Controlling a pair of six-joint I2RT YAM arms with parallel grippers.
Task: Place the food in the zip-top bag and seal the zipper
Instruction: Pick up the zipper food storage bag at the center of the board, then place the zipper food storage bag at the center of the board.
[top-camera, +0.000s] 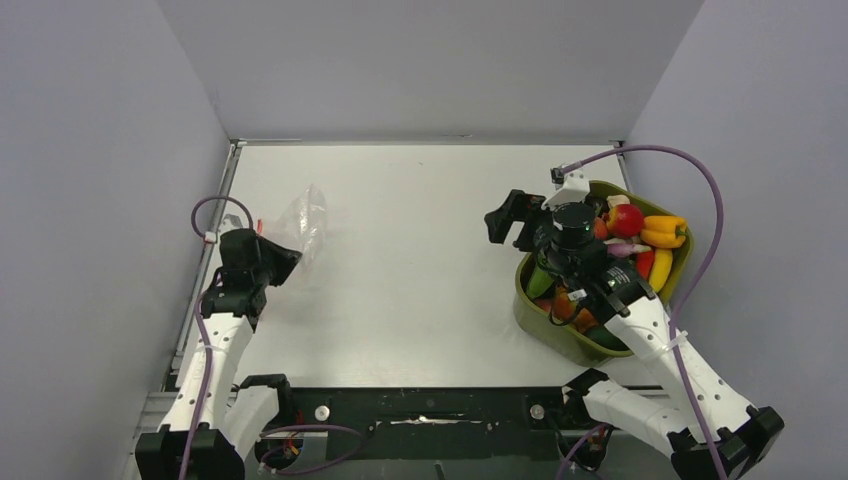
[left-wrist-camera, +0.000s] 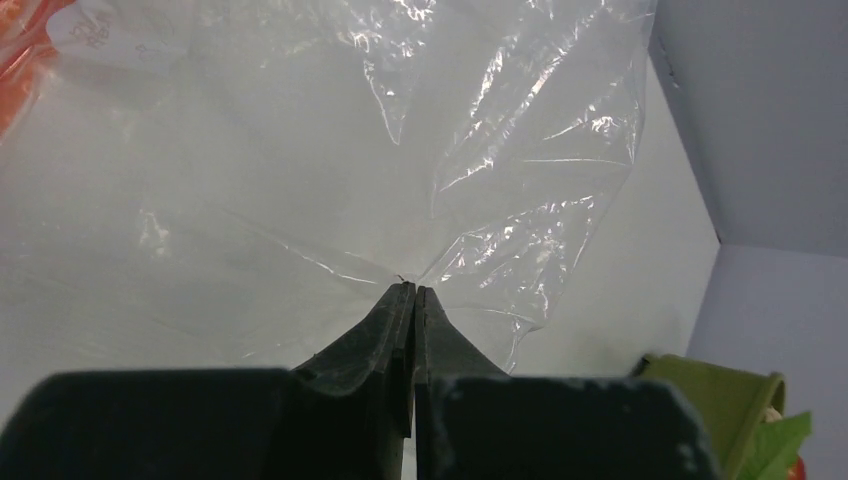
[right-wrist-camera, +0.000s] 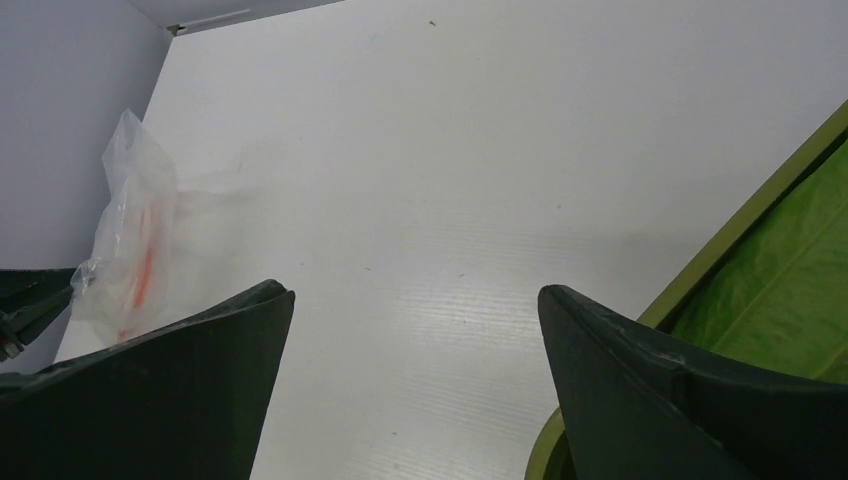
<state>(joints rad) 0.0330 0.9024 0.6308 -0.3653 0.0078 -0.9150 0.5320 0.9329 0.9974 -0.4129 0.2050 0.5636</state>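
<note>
At the white tabletop's (top-camera: 420, 260) left, the clear, crinkled zip-top bag (top-camera: 305, 225) with its orange-red zipper (left-wrist-camera: 20, 90) is pinched between the left fingers (left-wrist-camera: 385, 320). The right fingers (right-wrist-camera: 200, 380) hang spread beside the olive tub (top-camera: 540, 320) of food (top-camera: 640, 235).

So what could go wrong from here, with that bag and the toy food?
The left tool pinches only a thin fold of the bag, so the film may slip out. The bag looks limp, its mouth not held open, so food from the tub may miss it.
</note>
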